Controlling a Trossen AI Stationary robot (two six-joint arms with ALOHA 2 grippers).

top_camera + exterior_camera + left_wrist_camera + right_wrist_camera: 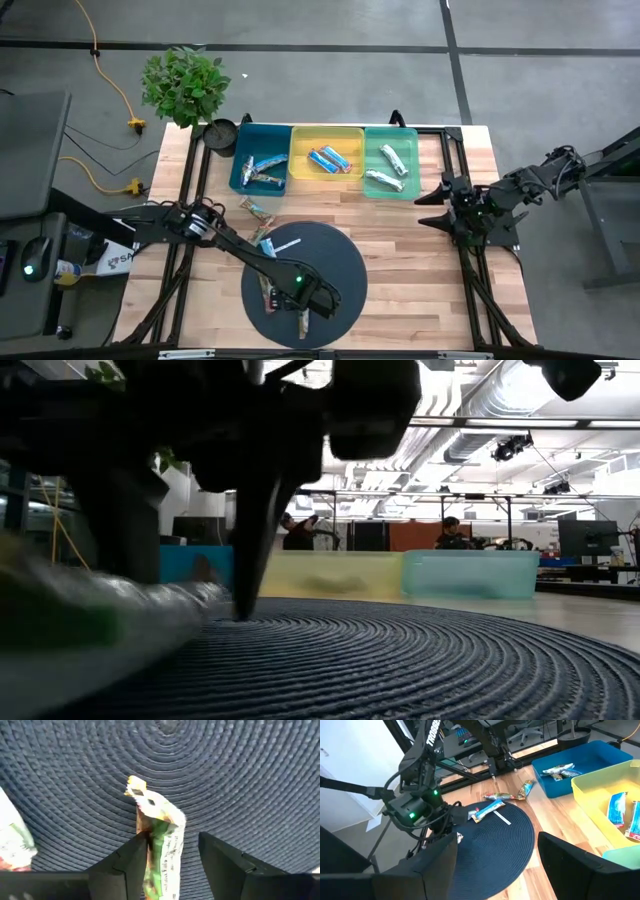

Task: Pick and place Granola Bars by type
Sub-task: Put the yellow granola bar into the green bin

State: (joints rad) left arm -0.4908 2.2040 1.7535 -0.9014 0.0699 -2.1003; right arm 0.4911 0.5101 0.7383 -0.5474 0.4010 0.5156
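Note:
My left gripper hangs open over the near part of the round dark mat, fingers pointing down. A green, white and brown granola bar lies between its fingers. A second bar lies just beside it on the mat. Near the mat's far-left edge lie a blue bar and a thin white strip. Two multicolour bars rest flat on the wood beyond. My right gripper waits open at the table's right side. My left gripper comes from above, pointing down, and straddles the green-white-brown bar across its width. One finger lies against the bar's long edge; the other finger stands apart from it. The bar lies on the mat, its crimped end pointing away.
Three bins stand in a row at the far edge: blue with silver-blue bars, yellow with blue bars, teal with silver-white bars. A potted plant stands at the far-left corner. Black frame rails run along both table sides.

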